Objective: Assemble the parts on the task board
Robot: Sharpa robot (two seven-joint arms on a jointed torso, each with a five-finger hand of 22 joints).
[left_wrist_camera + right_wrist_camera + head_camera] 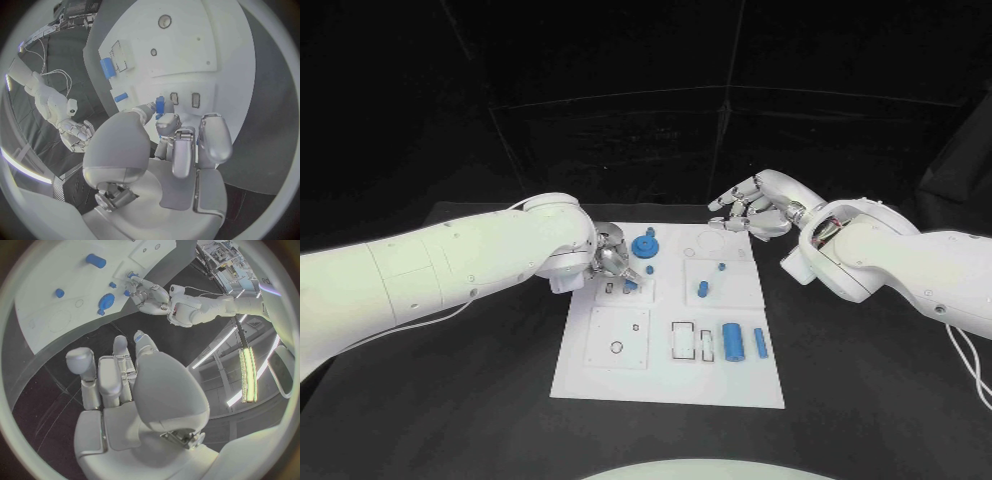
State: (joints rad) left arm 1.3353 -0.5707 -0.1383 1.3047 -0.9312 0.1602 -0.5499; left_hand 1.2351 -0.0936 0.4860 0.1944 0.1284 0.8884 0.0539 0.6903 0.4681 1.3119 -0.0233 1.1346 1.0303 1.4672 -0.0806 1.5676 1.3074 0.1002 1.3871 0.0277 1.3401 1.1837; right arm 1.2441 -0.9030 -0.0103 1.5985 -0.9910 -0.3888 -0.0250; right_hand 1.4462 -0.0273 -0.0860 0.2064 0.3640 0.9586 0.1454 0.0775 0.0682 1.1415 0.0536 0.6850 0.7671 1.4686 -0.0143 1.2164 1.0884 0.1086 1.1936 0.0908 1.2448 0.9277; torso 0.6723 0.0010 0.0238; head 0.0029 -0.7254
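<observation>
In the head view, the white task board (pixel 669 375) lies in the middle of the black table (pixel 473 400). The left hand (pixel 616 266) is low over the board's left side. It pinches a small blue part (pixel 630 284) with its fingertips, a little above the board. A round blue knob (pixel 645 246) stands just beside that hand. Two blue cylinders (pixel 734 344) lie near the board's right edge, and a small blue peg (pixel 702 291) sits in the middle. The right hand (pixel 756 212) hangs above the far right corner of the board. Its fingers are apart and it holds nothing.

In the left wrist view, the left hand (pixel 181 145) holds the small blue part (pixel 159 105) next to two little slots (pixel 185 99). I think the part should go into one of them. To do it well, keep the part straight, line it up with the slot, and push down softly.

In the right wrist view, the right hand (pixel 119 385) is partly open and has nothing in it, off the edge of the board.

I cannot see any words or labels to read
</observation>
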